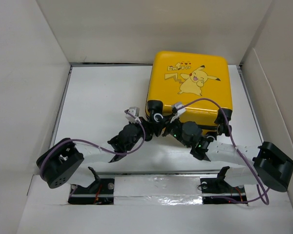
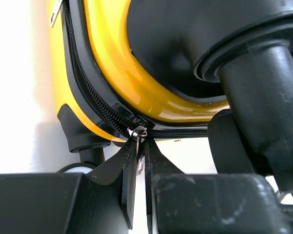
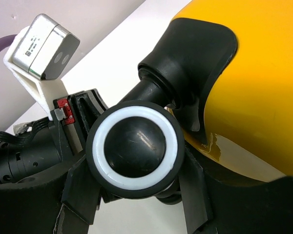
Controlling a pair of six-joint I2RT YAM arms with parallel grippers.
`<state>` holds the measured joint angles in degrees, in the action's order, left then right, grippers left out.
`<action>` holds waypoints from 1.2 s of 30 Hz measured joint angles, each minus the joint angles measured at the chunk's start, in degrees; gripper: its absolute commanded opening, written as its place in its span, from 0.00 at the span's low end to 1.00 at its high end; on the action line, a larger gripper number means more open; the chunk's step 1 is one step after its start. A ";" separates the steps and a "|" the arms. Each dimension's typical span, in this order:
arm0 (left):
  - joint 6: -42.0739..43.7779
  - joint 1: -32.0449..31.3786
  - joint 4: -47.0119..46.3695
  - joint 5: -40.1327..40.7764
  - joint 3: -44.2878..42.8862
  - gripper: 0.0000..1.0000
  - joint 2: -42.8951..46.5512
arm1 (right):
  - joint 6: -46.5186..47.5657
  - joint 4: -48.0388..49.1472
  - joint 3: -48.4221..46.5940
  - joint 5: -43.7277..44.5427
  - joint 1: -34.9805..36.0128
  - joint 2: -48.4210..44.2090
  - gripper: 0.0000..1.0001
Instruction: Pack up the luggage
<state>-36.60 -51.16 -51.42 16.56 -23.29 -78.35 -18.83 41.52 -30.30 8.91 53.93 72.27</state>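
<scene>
Luggage (image 1: 190, 78) lies flat and print-up on the table (image 1: 102, 97), in the far right part. Its far side is at or just beside the back edge, and its wheeled end faces the near edge. The lid is down on the shell, with no lining or contents showing, and nothing loose is visible on the bench around it. I take the loading and lid-closing as done, with zipping as the step in hand. Both arms reach in to the case's near left corner. The left gripper (image 2: 140, 144) has its fingers nearly together, pinching the small metal zipper pull (image 2: 140, 165) that hangs from the slider (image 2: 137, 131). The slider sits on the black zipper (image 2: 88, 92) at the corner bend, between two caster housings. The teeth running up and away from the slider look meshed. The stretch on the other side is a thin dark line, and whether it is joined cannot be made out. How much of the perimeter is already zipped is therefore uncertain. The right gripper (image 3: 136, 160) has its jaws set tight on either side of a white-ringed wheel (image 3: 134, 146) at the same corner. I read this as clamped on the wheel, steadying the case against the zipper pull. What is left, as I judge it, is to run the slider round the rest of the seam to its stop and then let go with both grippers. The corner bend is the likely sticking point, and the pull tab is small enough to slip from the fingers.
</scene>
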 measured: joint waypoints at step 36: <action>8.55 0.70 5.18 -7.41 8.22 0.40 10.58 | 4.11 -13.49 6.05 -0.94 1.01 -18.88 0.00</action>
<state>-28.05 -50.46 -46.24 9.15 -15.07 -67.77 -14.72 28.03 -24.25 7.97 54.94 53.39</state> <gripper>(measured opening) 0.366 0.605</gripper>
